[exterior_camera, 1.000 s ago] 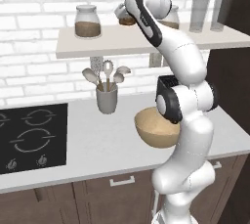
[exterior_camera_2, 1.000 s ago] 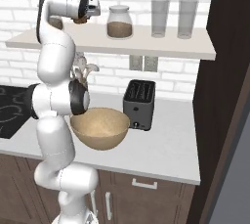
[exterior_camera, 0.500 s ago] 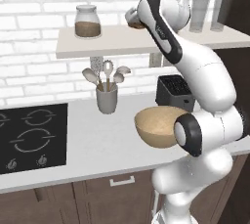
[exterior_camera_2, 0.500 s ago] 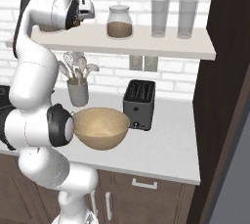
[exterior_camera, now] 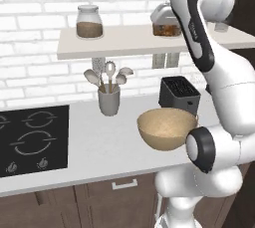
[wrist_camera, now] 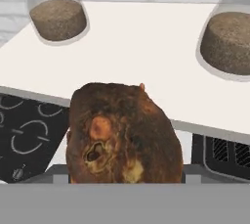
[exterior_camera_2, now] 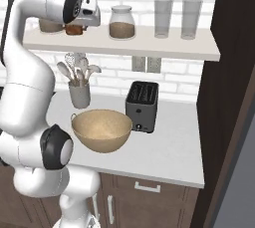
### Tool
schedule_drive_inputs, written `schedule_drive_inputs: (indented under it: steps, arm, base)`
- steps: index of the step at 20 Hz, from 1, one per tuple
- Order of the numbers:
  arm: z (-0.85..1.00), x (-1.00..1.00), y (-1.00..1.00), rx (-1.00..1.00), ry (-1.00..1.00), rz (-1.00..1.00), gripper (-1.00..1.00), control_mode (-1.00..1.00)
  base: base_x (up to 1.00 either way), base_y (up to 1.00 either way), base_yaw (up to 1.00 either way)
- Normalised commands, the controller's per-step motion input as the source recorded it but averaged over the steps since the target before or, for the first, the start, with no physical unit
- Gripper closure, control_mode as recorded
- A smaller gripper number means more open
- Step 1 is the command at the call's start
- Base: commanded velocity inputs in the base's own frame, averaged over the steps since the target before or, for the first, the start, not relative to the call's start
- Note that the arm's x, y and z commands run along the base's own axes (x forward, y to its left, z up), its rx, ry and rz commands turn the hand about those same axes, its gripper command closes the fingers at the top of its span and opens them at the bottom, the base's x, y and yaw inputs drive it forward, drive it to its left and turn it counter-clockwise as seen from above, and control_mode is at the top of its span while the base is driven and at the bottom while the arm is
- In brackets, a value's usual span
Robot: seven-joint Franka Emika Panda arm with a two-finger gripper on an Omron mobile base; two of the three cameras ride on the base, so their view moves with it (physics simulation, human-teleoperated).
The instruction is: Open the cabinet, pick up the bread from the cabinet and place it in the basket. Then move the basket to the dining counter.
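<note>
1. Bread (wrist_camera: 122, 135), dark brown and round, sat close in front of the hand camera, and from how near it lay the pincer (exterior_camera_2: 74, 29) appeared to be closed on it, though the fingertips themselves were hidden.
2. In the right base view the pincer was high up at shelf level, with a brown lump, seemingly the bread, under the hand in front of the shelf (exterior_camera_2: 164, 45).
3. Judged from this, the step in hand was the carry: bread already taken, not yet placed in the basket (exterior_camera_2: 102, 130).
4. The basket stood on the surface (exterior_camera_2: 174, 147) well below the hand, just beside the toaster (exterior_camera_2: 142, 105) and near the utensil holder (exterior_camera_2: 79, 95), and looked empty.
5. The next move called for lowering the arm until the bread hung over the basket's open mouth, then releasing; after that the basket still had to go to the dining counter.
6. Counted: one bread, one basket, one toaster, one utensil holder, one hob (exterior_camera: 32, 140), two drinking glasses (exterior_camera_2: 163, 18) on the shelf.
7. Jars (exterior_camera: 89, 22) with brown contents: two in the hand view and one clearly seen in the left base view.
</note>
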Motion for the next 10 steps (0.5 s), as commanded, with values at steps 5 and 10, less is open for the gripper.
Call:
schedule_drive_inputs:
  steps: [5,10]
  arm:
    - [-0.36,-1.0,-0.65,0.0,0.0,-0.03,1.0,-1.0]
    - [-0.9,-1.0,-0.27,0.0,0.0,-0.02,1.0,-1.0]
  base:
    - [0.0,0.0,0.0]
    - [0.0,0.0,0.0]
